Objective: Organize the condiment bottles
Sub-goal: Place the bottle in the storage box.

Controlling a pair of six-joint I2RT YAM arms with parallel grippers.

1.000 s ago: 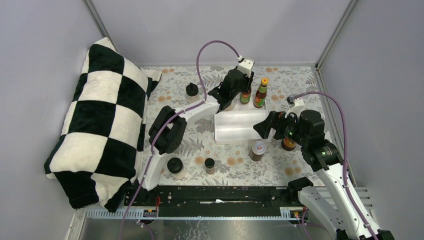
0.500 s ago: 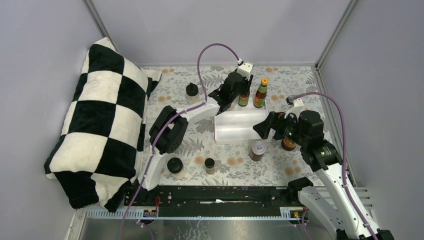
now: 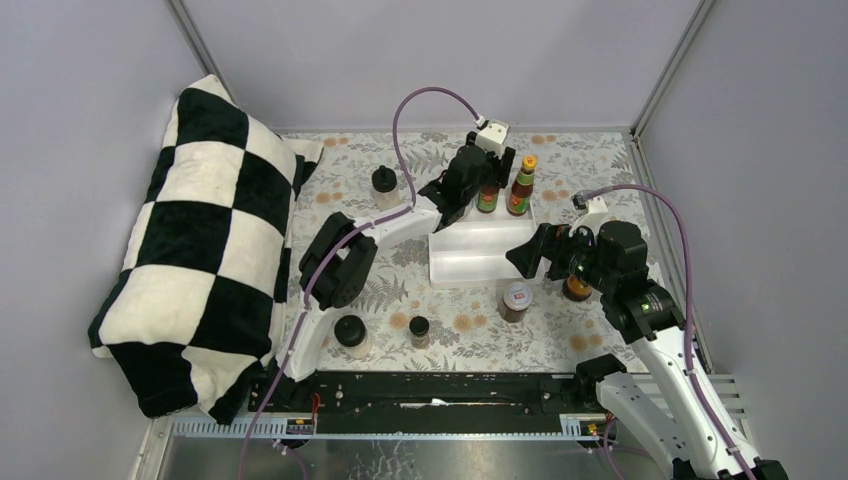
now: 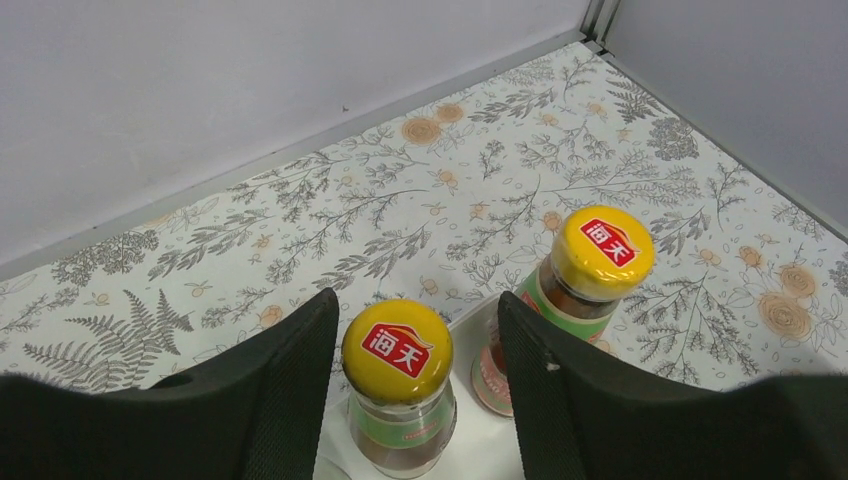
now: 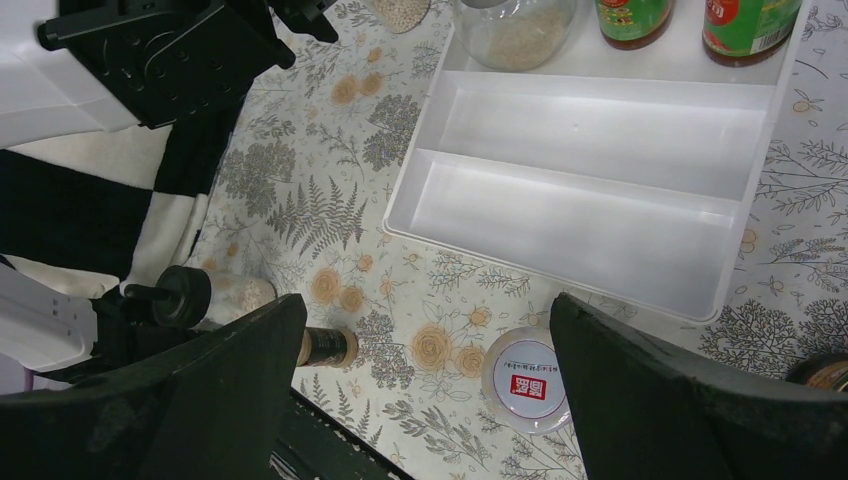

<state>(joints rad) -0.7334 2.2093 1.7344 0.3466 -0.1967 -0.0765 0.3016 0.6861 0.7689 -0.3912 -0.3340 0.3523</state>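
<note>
Two slim red-sauce bottles with orange caps stand side by side in the back row of the white tray (image 3: 480,262). My left gripper (image 4: 415,300) is open around the left one (image 4: 397,350), with a gap on each side of its cap. The other bottle (image 4: 601,250) stands just outside the right finger. A clear jar of pale grains (image 5: 515,25) shares that row. My right gripper (image 5: 427,305) hovers open and empty over the table, near a white-lidded jar (image 5: 527,378).
More condiment bottles stand loose on the floral mat: a black-capped one (image 3: 384,183) at the back left, a black-lidded jar (image 3: 351,333) and a small jar (image 3: 419,328) near the front, a brown jar (image 3: 575,288) under the right arm. A checkered pillow (image 3: 190,250) fills the left side.
My left gripper has gone from shut on the left sauce bottle to open around it; the bottle now stands in the tray. The right arm has not moved.
</note>
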